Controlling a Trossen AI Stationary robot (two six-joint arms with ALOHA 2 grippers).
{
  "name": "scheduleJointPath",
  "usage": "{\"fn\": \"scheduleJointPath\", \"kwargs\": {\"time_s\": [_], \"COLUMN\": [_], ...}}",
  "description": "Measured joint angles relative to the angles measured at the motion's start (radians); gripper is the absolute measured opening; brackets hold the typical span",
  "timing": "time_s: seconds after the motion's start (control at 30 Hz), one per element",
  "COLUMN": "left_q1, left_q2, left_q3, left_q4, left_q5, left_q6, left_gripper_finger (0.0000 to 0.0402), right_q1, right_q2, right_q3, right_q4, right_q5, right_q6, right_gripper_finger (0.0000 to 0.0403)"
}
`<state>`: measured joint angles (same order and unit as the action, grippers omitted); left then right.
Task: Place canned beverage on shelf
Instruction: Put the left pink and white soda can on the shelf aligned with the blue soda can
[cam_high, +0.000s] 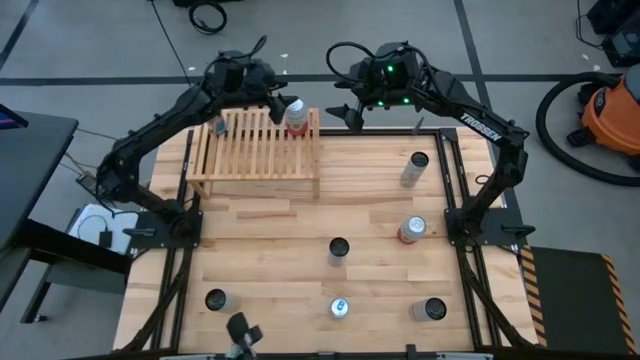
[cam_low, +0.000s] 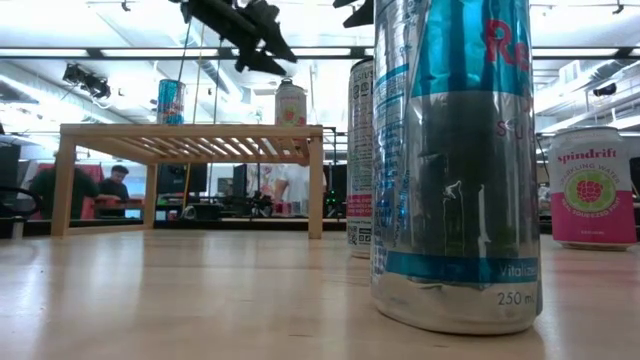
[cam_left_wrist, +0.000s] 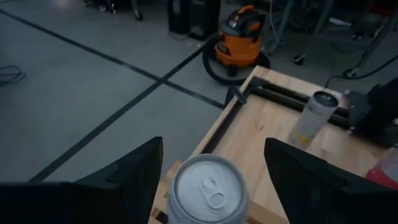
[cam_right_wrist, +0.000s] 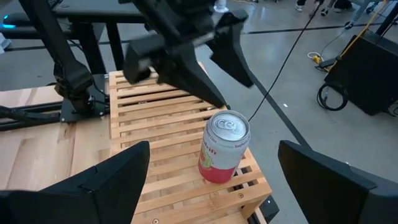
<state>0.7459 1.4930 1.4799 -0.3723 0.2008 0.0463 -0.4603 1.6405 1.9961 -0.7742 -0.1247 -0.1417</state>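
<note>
Careful: your left gripper (cam_right_wrist: 211, 53) hangs spread just above the pink can (cam_right_wrist: 222, 147), which stands upright at the shelf's (cam_high: 255, 150) far right corner. Drift sideways and a finger tips it off. Your right gripper (cam_high: 352, 113) waits open beside that corner.

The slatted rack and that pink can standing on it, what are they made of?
The rack looks like pale, unpainted wood: grain shows on its slats and legs. The pink can looks like thin metal, probably aluminium: shiny silver lid with a pull tab, and a glossy printed pink wrap.
</note>
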Motion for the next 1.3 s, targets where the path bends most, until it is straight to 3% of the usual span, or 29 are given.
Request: {"fn": "scheduleJointPath", "kwargs": {"time_s": [0.23,1.3], "left_q1": [-0.005,-0.022], "left_q2": [0.044,0.085], "left_q3": [0.0,-0.001], "left_q4": [0.008,0.004], "left_q5": [-0.074,-0.038], "left_q6": [0.022,0.018], "left_gripper_finger": [0.0282,0.0282], "right_q1": [0.0,0.002], "right_q2": [0.0,0.001], "right_q3": [0.0,0.0], "right_q4": [0.0,-0.015], "right_q5": [-0.015,-0.031], "right_q6": [0.0,-0.019], "right_gripper_finger": [0.0366,0.0366]}}
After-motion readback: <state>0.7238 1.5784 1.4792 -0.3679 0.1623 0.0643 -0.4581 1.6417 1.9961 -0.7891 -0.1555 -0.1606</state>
